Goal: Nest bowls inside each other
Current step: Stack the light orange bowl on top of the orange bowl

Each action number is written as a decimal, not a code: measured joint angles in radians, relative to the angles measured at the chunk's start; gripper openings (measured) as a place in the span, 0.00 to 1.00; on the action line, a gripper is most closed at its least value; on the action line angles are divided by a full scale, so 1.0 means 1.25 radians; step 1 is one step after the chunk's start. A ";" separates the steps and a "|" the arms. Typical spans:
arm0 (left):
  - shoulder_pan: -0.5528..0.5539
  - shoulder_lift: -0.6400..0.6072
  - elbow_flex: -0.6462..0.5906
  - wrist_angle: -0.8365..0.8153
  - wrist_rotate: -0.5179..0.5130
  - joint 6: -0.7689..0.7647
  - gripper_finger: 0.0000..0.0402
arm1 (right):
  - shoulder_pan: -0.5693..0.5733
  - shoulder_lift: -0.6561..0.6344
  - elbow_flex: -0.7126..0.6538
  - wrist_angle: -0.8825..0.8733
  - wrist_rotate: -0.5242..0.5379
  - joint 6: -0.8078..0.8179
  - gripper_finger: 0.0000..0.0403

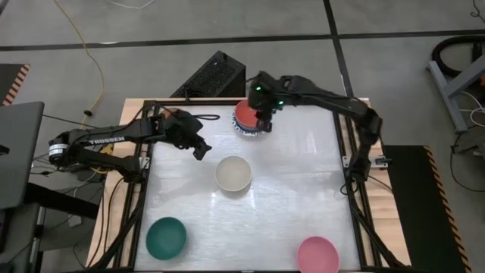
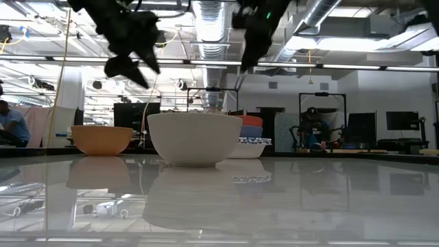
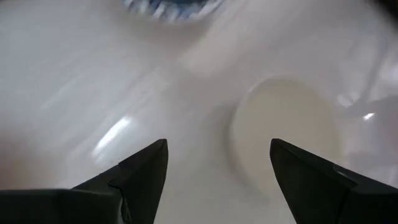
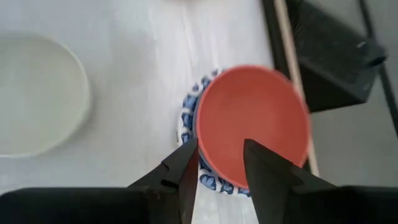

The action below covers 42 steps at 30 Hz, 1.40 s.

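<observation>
A stack of bowls stands near the table's far edge, with a red bowl (image 4: 252, 121) on top and a white bowl with a blue patterned rim (image 4: 188, 118) at the bottom. In the low view a blue bowl (image 2: 252, 130) shows between them. My right gripper (image 4: 219, 152) hangs open above the red bowl's rim and is clear of it. A cream bowl (image 1: 233, 174) sits at the table's middle. My left gripper (image 1: 201, 150) is open in the air just left of the cream bowl and above it. An orange bowl (image 2: 101, 139) stands far left.
A teal bowl (image 1: 166, 236) sits at the near left and a pink bowl (image 1: 317, 255) at the near right edge. Bare tabletop lies between them and on the right half. A black box (image 1: 214, 74) stands beyond the table's far edge.
</observation>
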 joint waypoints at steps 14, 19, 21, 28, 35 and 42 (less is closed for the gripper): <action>0.132 0.039 0.000 -0.194 -0.193 0.084 0.68 | 0.086 -0.195 0.000 0.002 0.009 0.143 0.36; 0.160 0.068 0.000 -0.203 -0.231 0.130 0.68 | 0.120 -0.221 0.000 0.001 0.041 0.157 0.36; 0.170 0.092 0.000 -0.202 -0.232 0.145 0.68 | 0.128 -0.224 0.000 -0.001 0.041 0.167 0.36; 0.178 0.200 0.000 -0.202 -0.251 0.159 0.68 | 0.151 -0.224 0.000 -0.061 0.055 0.201 0.36; 0.178 0.266 0.000 -0.202 -0.250 0.185 0.60 | 0.182 -0.224 0.000 -0.108 0.130 0.277 0.36; 0.179 0.303 0.000 -0.201 -0.246 0.194 0.38 | 0.240 -0.222 0.000 -0.106 0.147 0.305 0.36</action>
